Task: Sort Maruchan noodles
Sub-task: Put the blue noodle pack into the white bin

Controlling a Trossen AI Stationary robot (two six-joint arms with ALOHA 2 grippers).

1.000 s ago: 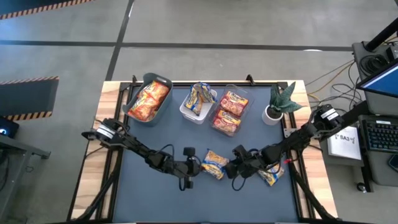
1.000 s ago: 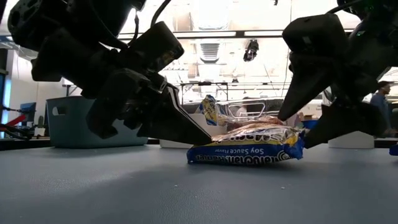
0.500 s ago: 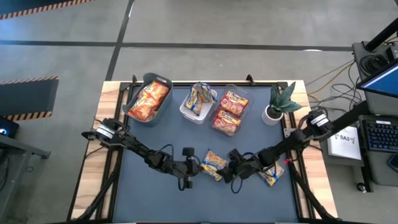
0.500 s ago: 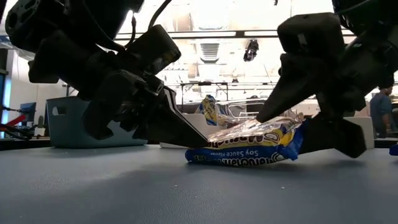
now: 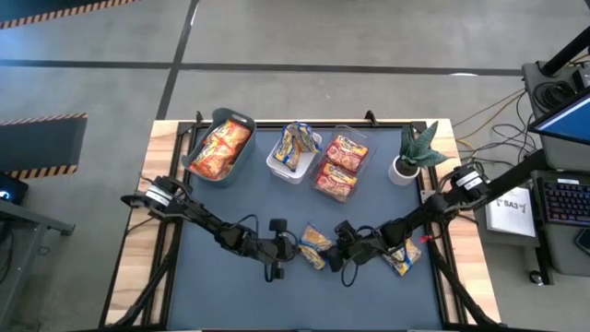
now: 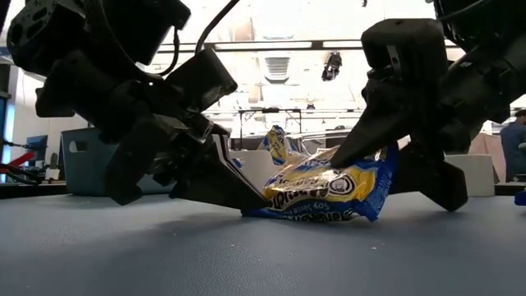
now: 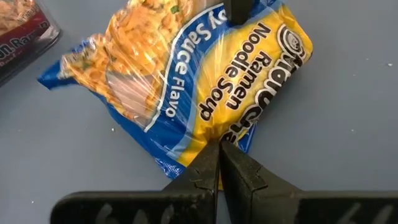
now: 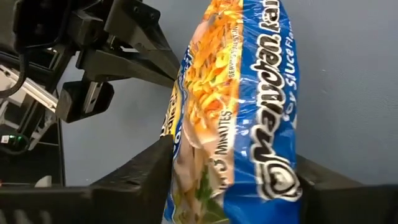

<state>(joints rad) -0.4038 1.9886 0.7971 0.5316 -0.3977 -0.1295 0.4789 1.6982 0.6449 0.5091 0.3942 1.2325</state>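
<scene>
Centrally, the right gripper (image 5: 330, 254) clamps a blue-and-yellow Maruchan soy sauce ramen packet (image 6: 329, 191), tilted; the left gripper (image 7: 219, 155), fingers together, apparently touches its edge.

Left arm: reaches in from the worktop's left edge, stretched low toward the near middle. Left tool (image 5: 293, 249): fingers (image 7: 208, 171) pressed together, tips down at the worktop. Right arm: reaches in from the right edge, also low. Right tool (image 5: 330, 254): fingers (image 6: 366, 131) apart, one on each face of a packet (image 6: 329, 191), which is tilted up on edge between them.
</scene>
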